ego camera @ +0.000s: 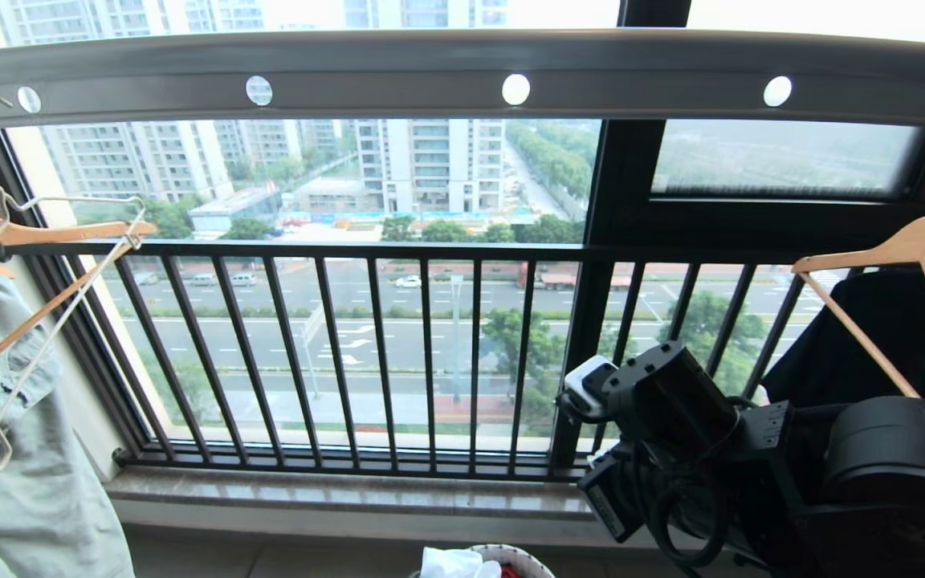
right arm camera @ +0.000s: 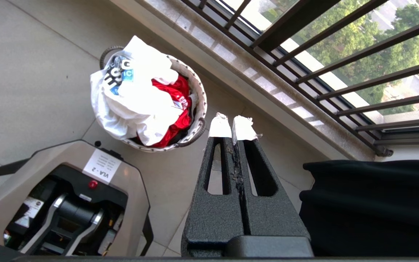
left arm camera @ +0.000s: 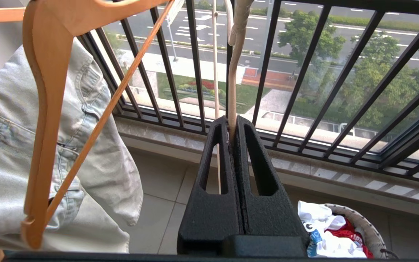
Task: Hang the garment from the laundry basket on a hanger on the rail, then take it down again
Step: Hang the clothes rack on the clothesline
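Left wrist view showed the left gripper [left arm camera: 233,125] pressed together on the thin cream-white hanger [left arm camera: 232,91], its wire rising straight out of the pinched tips toward twelve o'clock. A light wooden hanger [left arm camera: 46,120] hung at about nine o'clock of the tips, crossing a pale green garment [left arm camera: 96,171]. Down at five o'clock sat the laundry basket [left arm camera: 367,227] on the floor, with the garment [left arm camera: 318,218] heaped in it over a red cloth [left arm camera: 347,233]; nothing had been lifted from it yet.

The right gripper [right arm camera: 234,129] hung idle above the floor tiles, its taped tips closed on nothing, with the basket at ten o'clock of it (the white shirt draped over the rim there).

In the head view the rail [ego camera: 462,76] ran across the top, well above the black window railing [ego camera: 430,353].

The grip looked thin: a wire held only at the tips could swivel or slip as the arm travelled, and I judged that the likeliest fault. The held wire also stood close to the wooden hanger, so the two could snag, dragging the pale garment along. Later, the shirt could pull the red cloth up with it, since they lay tangled together.
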### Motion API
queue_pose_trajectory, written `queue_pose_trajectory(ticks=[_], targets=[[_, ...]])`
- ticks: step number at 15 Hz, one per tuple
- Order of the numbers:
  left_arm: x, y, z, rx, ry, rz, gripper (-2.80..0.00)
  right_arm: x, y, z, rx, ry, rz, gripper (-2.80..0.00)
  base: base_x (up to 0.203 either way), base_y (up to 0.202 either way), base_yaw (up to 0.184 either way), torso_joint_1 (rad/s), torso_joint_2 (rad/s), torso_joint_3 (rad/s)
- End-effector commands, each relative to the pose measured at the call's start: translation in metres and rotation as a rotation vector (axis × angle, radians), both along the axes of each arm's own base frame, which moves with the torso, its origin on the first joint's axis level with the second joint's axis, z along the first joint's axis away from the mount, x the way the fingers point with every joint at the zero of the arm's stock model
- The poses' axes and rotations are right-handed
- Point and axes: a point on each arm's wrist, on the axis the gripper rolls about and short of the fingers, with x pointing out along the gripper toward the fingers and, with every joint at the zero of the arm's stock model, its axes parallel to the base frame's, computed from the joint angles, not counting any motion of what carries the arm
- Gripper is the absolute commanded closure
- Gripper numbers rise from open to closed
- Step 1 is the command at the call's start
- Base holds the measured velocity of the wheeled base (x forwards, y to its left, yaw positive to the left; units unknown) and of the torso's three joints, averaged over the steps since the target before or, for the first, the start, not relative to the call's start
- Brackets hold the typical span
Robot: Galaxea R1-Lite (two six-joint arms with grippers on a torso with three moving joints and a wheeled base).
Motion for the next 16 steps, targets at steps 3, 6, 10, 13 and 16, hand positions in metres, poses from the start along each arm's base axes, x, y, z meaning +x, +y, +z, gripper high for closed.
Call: queue_pose_trajectory(ticks=[3,6,10,13,16], targets=[[0.002,0.0,-0.003,-0.012,0.012,-0.035,0.0,0.0,0.0,-0.001,-0.003,0.001,-0.001,0.0,0.0,0.0,0.0,0.0,0.0,0.0],[0.006,0.001,-0.005,-0.016,0.021,-0.037,0.0,0.0,0.0,-0.001,-0.003,0.001,-0.001,0.0,0.0,0.0,0.0,0.0,0.0,0.0],[0.019,0.004,-0.008,-0.029,-0.034,-0.028,0.0,0.0,0.0,0.0,-0.002,0.0,-0.001,0.0,0.0,0.0,0.0,0.0,0.0,0.0],[0.032,0.011,-0.016,-0.038,-0.019,-0.009,0.0,0.0,0.0,-0.001,-0.003,0.001,-0.001,0.0,0.0,0.0,0.0,0.0,0.0,0.0],[0.037,0.016,-0.02,-0.04,-0.001,0.006,0.0,0.0,0.0,-0.001,-0.003,0.002,-0.001,0.0,0.0,0.0,0.0,0.0,0.0,0.0]])
